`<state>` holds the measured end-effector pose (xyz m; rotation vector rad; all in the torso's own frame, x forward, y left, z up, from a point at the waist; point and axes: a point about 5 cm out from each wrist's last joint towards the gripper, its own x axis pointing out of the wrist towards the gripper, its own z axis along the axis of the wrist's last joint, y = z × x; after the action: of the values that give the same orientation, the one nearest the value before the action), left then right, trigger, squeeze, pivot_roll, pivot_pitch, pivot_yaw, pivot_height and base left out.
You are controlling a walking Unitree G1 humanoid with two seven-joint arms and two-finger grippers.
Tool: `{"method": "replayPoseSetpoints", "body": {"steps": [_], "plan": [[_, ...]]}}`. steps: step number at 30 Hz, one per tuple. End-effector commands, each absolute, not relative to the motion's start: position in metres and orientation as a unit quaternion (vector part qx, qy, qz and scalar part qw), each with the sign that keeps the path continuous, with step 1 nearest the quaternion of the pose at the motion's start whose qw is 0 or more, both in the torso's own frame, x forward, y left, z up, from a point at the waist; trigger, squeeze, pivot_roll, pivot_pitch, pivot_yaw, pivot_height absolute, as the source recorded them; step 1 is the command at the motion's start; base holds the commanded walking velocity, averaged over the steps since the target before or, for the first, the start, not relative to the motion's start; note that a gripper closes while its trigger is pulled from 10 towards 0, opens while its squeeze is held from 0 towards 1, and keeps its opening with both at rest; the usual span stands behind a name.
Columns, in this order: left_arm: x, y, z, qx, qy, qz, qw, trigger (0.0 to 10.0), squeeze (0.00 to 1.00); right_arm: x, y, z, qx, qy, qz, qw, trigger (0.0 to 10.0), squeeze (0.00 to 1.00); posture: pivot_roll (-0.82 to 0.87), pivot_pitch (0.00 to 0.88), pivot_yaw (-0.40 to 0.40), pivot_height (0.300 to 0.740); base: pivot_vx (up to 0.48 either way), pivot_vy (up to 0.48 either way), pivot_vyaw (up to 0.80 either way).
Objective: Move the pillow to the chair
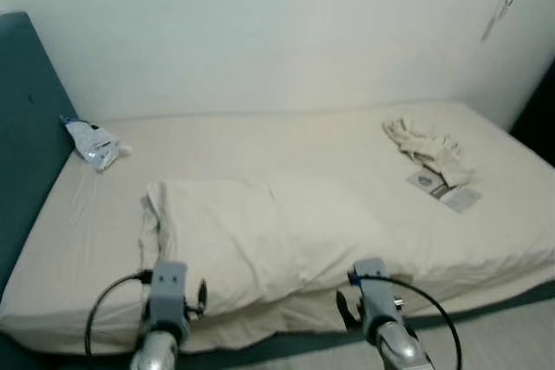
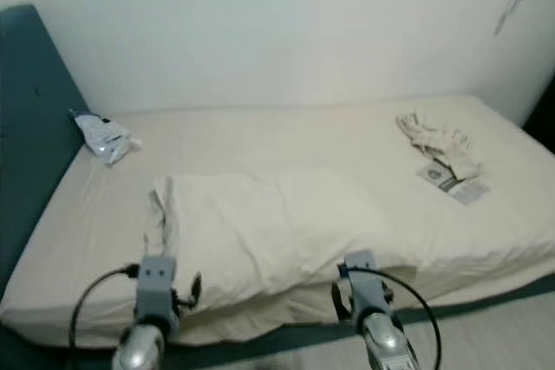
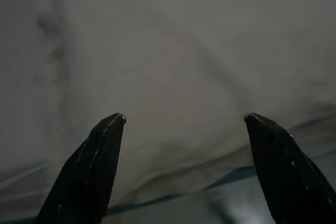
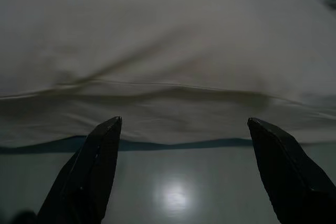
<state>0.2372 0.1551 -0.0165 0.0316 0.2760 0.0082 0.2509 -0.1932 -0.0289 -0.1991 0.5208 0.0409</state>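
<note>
Left eye view: the pillow [image 1: 251, 236] lies flat at the bed's [image 1: 78, 249] near edge, between the two silver arms; teal headboard [image 1: 22, 127] on the left.
Right eye view: a white packet [image 2: 104, 138] sits by the headboard, and a crumpled cloth [image 2: 438, 149] with a small card [image 2: 455, 184] just beside it lies well apart on the right.
Left wrist view: left gripper [image 3: 184, 124] spread wide open, hovering just before the pillow's edge, holding nothing.
Right wrist view: right gripper [image 4: 184, 127] also wide open, empty, above the floor [image 4: 173, 182] facing the bed's side.
</note>
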Motion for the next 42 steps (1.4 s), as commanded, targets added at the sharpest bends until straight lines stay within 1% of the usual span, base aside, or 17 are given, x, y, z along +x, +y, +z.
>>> {"method": "replayPoseSetpoints", "body": {"steps": [1,12,19,23,38,42], "plan": [[0.2371,0.1605,-0.0171,0.024,0.142,0.006,0.990,10.0,0.00,0.2504,-0.1895,-0.0298,-0.089,0.258,0.020,0.962,10.0,0.00,0.01,0.029,-0.018,0.740,0.000,0.000,0.00],[0.2386,0.1620,-0.0197,0.037,0.161,0.005,0.986,10.0,0.00,0.2491,-0.1893,-0.0311,-0.087,0.261,0.019,0.961,10.0,0.00,0.01,0.032,-0.013,0.740,0.000,0.000,0.00],[0.2390,0.1623,-0.0198,0.038,0.162,0.002,0.986,10.0,0.00,0.2491,-0.1884,-0.0311,-0.086,0.260,0.018,0.962,10.0,0.00,0.01,0.033,-0.010,0.740,0.000,0.478,0.00],[0.2388,0.1617,-0.0177,0.034,0.150,0.001,0.988,10.0,0.00,0.2484,-0.1881,-0.0316,-0.085,0.261,0.018,0.962,10.0,0.00,0.01,0.035,-0.010,0.740,0.000,0.000,0.00],[0.2365,0.1615,-0.0181,0.031,0.149,0.008,0.988,10.0,0.00,0.2474,-0.1878,-0.0326,-0.083,0.263,0.019,0.961,10.0,0.00,0.02,0.049,-0.013,0.740,0.000,0.000,0.00],[0.2356,0.1610,-0.0175,0.015,0.146,0.009,0.989,10.0,0.00,0.2480,-0.1872,-0.0323,-0.083,0.263,0.019,0.961,10.0,0.00,0.02,0.051,-0.014,0.740,0.000,0.000,0.00]]}}
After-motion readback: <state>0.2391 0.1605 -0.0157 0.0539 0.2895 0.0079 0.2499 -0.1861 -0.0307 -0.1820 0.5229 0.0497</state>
